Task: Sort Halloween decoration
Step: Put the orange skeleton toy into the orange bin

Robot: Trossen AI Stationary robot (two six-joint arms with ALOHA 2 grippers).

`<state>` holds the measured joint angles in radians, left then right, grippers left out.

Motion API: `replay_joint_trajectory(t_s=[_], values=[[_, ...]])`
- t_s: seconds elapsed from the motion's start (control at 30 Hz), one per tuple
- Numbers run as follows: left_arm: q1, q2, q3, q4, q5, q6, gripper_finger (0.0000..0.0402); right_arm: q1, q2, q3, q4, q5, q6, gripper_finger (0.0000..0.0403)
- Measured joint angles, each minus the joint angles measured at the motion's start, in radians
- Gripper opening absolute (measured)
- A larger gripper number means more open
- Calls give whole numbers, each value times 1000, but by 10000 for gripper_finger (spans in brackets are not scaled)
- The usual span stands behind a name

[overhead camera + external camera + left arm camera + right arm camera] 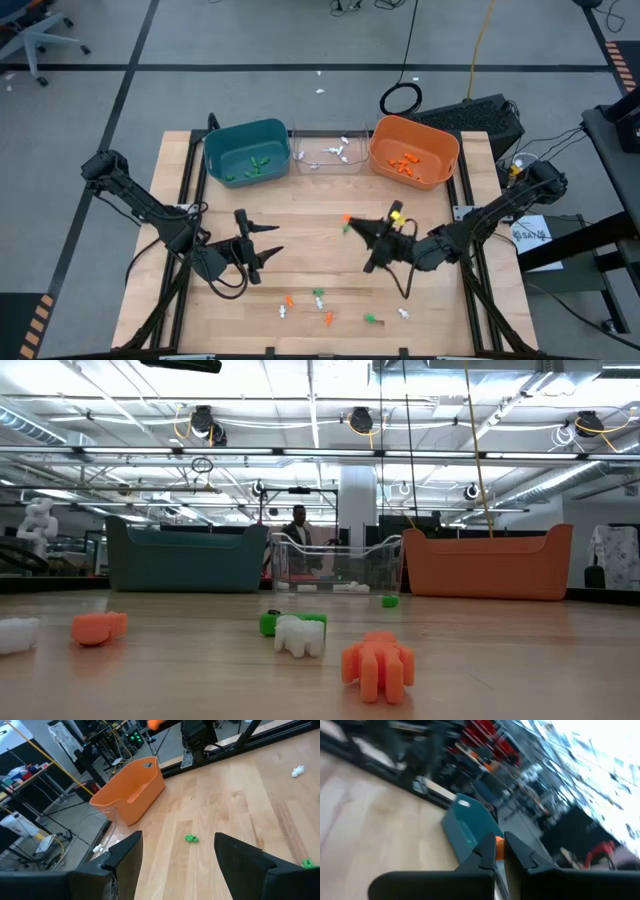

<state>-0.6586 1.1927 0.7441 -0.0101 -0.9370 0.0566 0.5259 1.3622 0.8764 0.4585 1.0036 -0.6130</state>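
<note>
Right wrist view showed the right gripper (500,851) clamped on an orange trinket (499,847), mid-carry, probably needing a swing to the orange bin (414,152); the left gripper (262,246) waited, fingers apart.

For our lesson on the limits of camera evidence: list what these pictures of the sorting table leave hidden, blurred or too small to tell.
- High view: shapes of the loose trinkets near the front edge; too small.
- Low view: contents of the teal bin and orange bin; opaque walls hide them. Of the arms, only the left gripper's tip shows.
- Right wrist view: the orange trinket in the right end effector; fingers cover most of it, and the room is blurred.
- Left wrist view: clear bin cut off behind a finger.
</note>
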Motion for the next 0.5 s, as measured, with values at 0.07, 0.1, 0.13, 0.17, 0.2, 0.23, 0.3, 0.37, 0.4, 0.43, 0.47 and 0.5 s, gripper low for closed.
replay_joint_trajectory(t_s=[0.07, 0.1, 0.13, 0.17, 0.2, 0.23, 0.3, 0.37, 0.4, 0.43, 0.47, 0.5], values=[[0, 0, 0, 0, 7, 0, 242, -4, -37, 0, -49, 18, 47, 0], [0, 0, 0, 0, 12, 0, 242, -10, -59, 0, -86, 16, 79, 0], [0, 0, 0, 0, 14, 0, 242, -16, -80, 0, -123, 14, 113, 0], [0, 0, 0, 0, 17, 0, 242, -25, -105, 0, -169, 13, 152, 0], [0, 0, 0, 0, 17, 0, 242, -36, -127, 0, -218, 14, 191, 0], [0, 0, 0, 0, 17, 0, 242, -49, -148, 0, -271, 14, 229, 0], [0, 0, 0, 0, 17, 0, 242, -83, -192, 0, -395, 13, 313, 0], [0, 0, 0, 0, 18, 0, 242, -133, -234, 0, -519, -16, 415, 0], [0, 0, 0, 0, 18, 0, 242, -164, -256, 0, -579, -43, 474, 0], [0, 0, 0, 0, 18, -1, 242, -197, -275, 1, -641, -73, 538, 0], [0, 0, 0, 0, 18, -1, 242, -232, -290, 1, -697, -106, 602, 0], [0, 0, 0, 0, 18, -1, 242, -268, -299, 1, -749, -134, 656, 0]])
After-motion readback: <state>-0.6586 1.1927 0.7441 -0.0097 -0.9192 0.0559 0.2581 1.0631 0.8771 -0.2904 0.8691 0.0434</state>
